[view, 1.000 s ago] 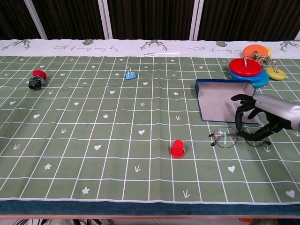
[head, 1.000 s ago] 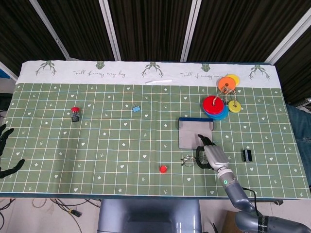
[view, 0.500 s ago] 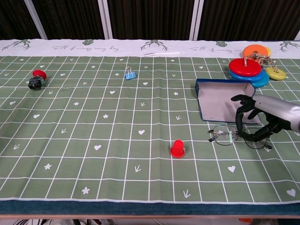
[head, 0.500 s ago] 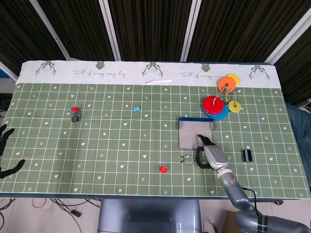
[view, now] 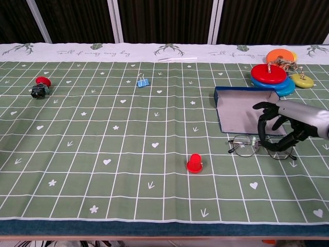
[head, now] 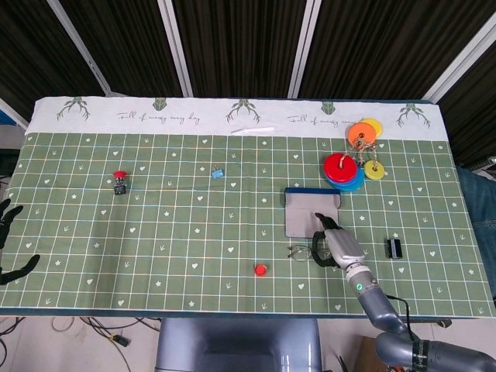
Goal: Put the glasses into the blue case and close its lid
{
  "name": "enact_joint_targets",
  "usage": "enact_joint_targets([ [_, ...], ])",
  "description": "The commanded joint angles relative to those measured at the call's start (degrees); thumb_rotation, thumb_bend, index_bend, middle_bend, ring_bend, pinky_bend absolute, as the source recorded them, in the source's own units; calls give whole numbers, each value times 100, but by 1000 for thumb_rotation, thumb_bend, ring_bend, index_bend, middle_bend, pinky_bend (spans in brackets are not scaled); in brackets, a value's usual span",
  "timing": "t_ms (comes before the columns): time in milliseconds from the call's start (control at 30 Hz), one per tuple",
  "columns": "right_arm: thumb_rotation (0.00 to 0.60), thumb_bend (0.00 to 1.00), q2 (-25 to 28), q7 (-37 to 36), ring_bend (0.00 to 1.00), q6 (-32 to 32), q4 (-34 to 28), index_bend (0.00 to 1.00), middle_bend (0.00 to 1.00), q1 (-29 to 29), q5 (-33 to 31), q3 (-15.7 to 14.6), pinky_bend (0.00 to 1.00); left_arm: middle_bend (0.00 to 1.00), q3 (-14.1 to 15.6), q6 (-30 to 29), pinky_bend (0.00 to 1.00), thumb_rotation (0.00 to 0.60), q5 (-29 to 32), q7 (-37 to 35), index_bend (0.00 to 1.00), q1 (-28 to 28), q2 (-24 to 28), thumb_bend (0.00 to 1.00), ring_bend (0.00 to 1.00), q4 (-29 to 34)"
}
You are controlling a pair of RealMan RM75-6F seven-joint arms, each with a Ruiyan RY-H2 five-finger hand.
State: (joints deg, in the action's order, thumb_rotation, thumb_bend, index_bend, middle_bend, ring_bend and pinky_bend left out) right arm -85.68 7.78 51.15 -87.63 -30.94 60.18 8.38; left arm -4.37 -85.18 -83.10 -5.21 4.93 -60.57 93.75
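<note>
The blue case (head: pixel 311 211) (view: pixel 241 110) lies open on the green mat at the right, its grey inside showing. Just in front of it are the thin-rimmed glasses (head: pixel 300 251) (view: pixel 245 146). My right hand (head: pixel 339 246) (view: pixel 281 129) curls its dark fingers around the right lens and bridge and grips the frame, with the left lens sticking out to the left. The hand sits at the case's near right corner. My left hand (head: pixel 9 242) shows only at the far left edge of the head view, fingers apart and holding nothing.
A red cap (head: pixel 260 270) (view: pixel 194 163) stands left of the glasses. Stacked coloured discs (head: pixel 345 170) (view: pixel 275 76) lie behind the case. A small black object (head: pixel 394 249) sits right of the hand. Further left are a blue binder clip (view: pixel 142 81) and a red-topped button (view: pixel 40 87).
My right hand has drawn the glasses a little away from the table's front edge, toward the case's near side. The left hand has not moved.
</note>
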Motion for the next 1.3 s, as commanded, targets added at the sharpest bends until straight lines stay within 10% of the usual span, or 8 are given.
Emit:
enact_joint_targets([
  [33, 600, 561, 95, -25, 63, -92, 9, 644, 1, -136, -17, 158, 201, 0, -2, -5, 0, 600, 0, -7, 102, -2, 4, 216, 0, 2],
  [567, 600, 562, 317, -610, 56, -865, 1061, 663, 1, -889, 386, 603, 180, 0, -21, -19, 0, 600, 32, 6, 103, -10, 4, 215, 0, 2],
  [1300, 600, 557, -399, -1618, 55, -1390, 2901, 663, 1, -1433, 1067, 429, 179, 0, -48, -54, 0, 600, 104, 72, 103, -40, -7, 216, 0, -7],
])
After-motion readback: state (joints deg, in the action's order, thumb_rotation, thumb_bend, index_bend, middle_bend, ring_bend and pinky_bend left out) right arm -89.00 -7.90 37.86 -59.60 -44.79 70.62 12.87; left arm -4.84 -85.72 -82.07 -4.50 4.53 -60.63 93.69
